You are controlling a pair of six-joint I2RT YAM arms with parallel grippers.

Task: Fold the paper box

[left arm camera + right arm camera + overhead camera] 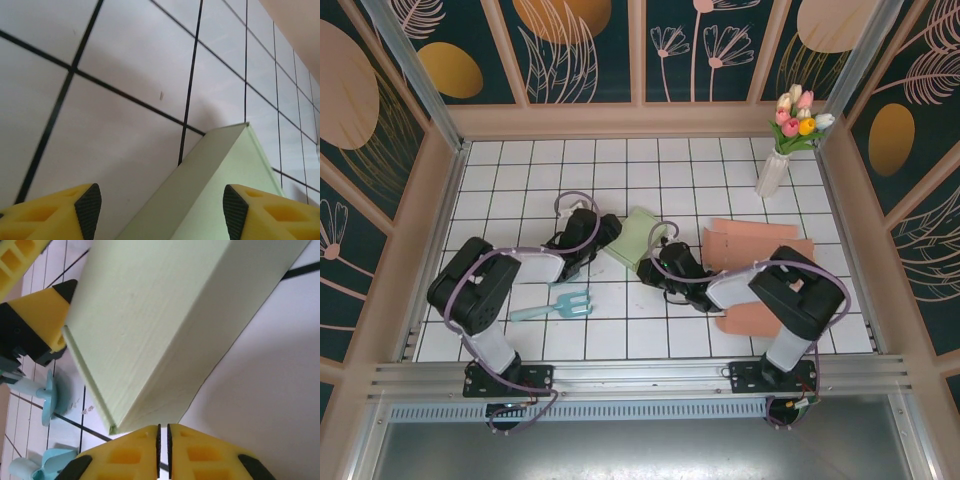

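The left gripper (161,209) sat spread wide, with the pale green folded paper box (640,238) in front of its fingers. The right gripper (163,440) was pretty much pressed together just beside it.

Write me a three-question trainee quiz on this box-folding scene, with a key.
1. True or false: the left fingers stand apart, facing the green box.
2. Which lies on the table by the left arm? A) blue toy rake B) red cup C) sponge
3. Fill in: the vase of tulips stands at the far ___ corner.

Key: 1 true; 2 A; 3 right.
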